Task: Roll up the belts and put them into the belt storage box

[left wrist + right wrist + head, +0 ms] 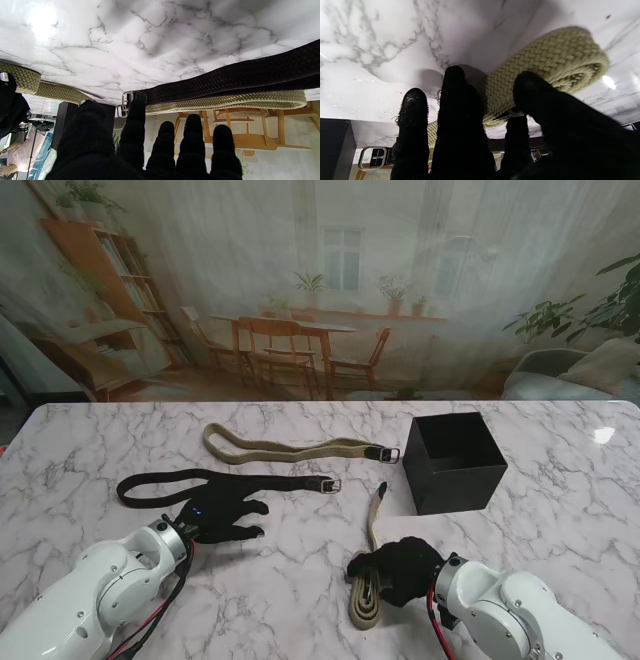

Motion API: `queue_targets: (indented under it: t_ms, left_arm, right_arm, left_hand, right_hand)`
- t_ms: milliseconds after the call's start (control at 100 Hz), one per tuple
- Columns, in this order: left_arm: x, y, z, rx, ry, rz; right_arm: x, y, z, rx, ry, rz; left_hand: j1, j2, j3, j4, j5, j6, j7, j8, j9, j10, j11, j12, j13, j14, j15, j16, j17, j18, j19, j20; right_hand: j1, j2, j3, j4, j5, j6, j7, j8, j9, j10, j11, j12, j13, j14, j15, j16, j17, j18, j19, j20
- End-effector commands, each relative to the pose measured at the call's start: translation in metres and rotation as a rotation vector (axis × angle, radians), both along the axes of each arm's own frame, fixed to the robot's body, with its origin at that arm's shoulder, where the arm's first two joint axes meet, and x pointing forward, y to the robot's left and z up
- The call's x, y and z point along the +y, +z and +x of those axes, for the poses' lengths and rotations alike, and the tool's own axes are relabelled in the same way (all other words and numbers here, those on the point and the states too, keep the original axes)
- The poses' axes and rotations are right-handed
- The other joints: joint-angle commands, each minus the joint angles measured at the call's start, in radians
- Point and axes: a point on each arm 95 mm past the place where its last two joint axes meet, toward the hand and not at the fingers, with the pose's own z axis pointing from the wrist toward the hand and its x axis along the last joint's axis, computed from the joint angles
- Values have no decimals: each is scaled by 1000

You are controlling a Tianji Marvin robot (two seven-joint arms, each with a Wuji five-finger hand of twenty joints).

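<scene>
The right hand (398,569) lay on the near part of a tan belt (374,532) that ran from the near right of the marble table (80,450) away toward the black box (453,461). That belt's long axis pointed almost straight away from me, its far end stopping just short of the box's near left corner. In the right wrist view the belt (545,62) showed a thick folded or part-rolled lump close against the fingers (460,105), with thumb and fingers curled round it; they looked closed on it, though I could not tell how firm the hold was. The right hand was plainly the nearer one to this belt, and the box lay beyond its fingertips (a roll driven forward would travel toward it, by my judgement).

The left hand (222,520) hovered palm down just above the table on the near left, fingers spread and holding nothing. Just beyond its fingertips lay the black belt (220,483), its long axis running left to right, buckle (331,485) at the right end. The left wrist view put one fingertip (137,103) close to that buckle (127,97); whether it touched, I could not tell. A second tan belt (295,448) lay farther still, also left to right, its buckle end near the box.

No belt was in the box yet, which stood open and upright on the right.
</scene>
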Motion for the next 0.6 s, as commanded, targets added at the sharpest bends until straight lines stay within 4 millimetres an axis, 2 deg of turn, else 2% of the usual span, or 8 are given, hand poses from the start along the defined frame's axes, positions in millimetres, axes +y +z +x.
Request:
queue_targets:
  t_ms: [0, 120, 250, 310, 430, 520, 550, 590]
  left_arm:
    - [0, -2, 0, 13, 0, 7]
    - [0, -2, 0, 14, -2, 7]
    - [0, -2, 0, 15, -2, 6]
    - [-1, -3, 0, 15, -3, 6]
    - [-1, -3, 0, 16, -4, 6]
    - [-1, -3, 0, 17, -5, 7]
    - [-1, -3, 0, 17, -5, 7]
    - [-1, -3, 0, 17, -5, 7]
  right_arm:
    - [-4, -19, -8, 46, -15, -32]
    - [-3, -22, -8, 12, -25, -29]
    - [-2, -23, -9, -27, -50, -18]
    - [-2, -23, -9, -37, -58, -14]
    - [-1, -25, -9, -41, -76, -1]
    - [0, -28, -9, -40, -97, 18]
    - [1, -29, -9, -48, -104, 29]
    - [1, -29, -9, -54, -107, 32]
  left_hand:
    - [29, 36, -16, -20, 18, 20, 11, 1, -45, 14, -13, 12, 3, 7, -7, 21, -19, 31, -31, -20]
    - [29, 37, -16, -20, 19, 19, 11, 1, -46, 15, -14, 11, 3, 8, -7, 21, -18, 32, -31, -20]
    - [29, 37, -16, -20, 18, 18, 11, 1, -45, 14, -14, 11, 3, 7, -7, 21, -18, 32, -31, -19]
    - [28, 37, -16, -20, 18, 18, 11, 1, -45, 13, -14, 11, 3, 7, -7, 21, -19, 32, -32, -20]
    - [27, 37, -16, -20, 17, 18, 11, 1, -45, 13, -14, 12, 3, 8, -7, 21, -19, 33, -32, -20]
    - [26, 36, -17, -20, 17, 19, 10, 1, -45, 14, -13, 12, 3, 7, -7, 21, -19, 32, -33, -20]
    - [27, 36, -16, -20, 18, 18, 11, 1, -45, 14, -14, 12, 3, 8, -7, 21, -19, 33, -33, -20]
    - [27, 37, -16, -20, 18, 18, 10, 1, -45, 14, -14, 11, 3, 6, -7, 21, -19, 33, -33, -20]
  right_hand:
    - [-20, -51, -103, -87, 174, 28, 670, 39, -179, 4, -157, -36, -119, 53, -114, -71, -17, 47, 22, 25]
    - [-26, -61, -108, -93, 224, 26, 761, -106, -265, 53, -206, -104, -201, 81, -173, -127, -60, 106, -41, 4]
    - [-31, -74, -96, -96, 311, 17, 813, -164, -343, 125, -269, -159, -280, 133, -240, -190, -122, 176, -124, -41]
    - [-31, -77, -88, -97, 325, 16, 816, -175, -344, 132, -285, -169, -287, 146, -251, -204, -130, 185, -137, -53]
    - [-4, -72, -70, -97, 332, 25, 835, -178, -251, 98, -269, -166, -249, 154, -243, -217, -113, 197, -138, -66]
    - [24, -59, -73, -102, 314, 46, 840, -191, -88, 14, -222, -148, -159, 129, -208, -209, -58, 193, -112, -70]
    - [43, -52, -76, -104, 301, 51, 843, -197, -15, -28, -182, -130, -107, 98, -184, -196, -24, 184, -87, -66]
    - [55, -42, -81, -106, 290, 43, 840, -201, 45, -52, -145, -109, -59, 76, -161, -182, 1, 174, -68, -62]
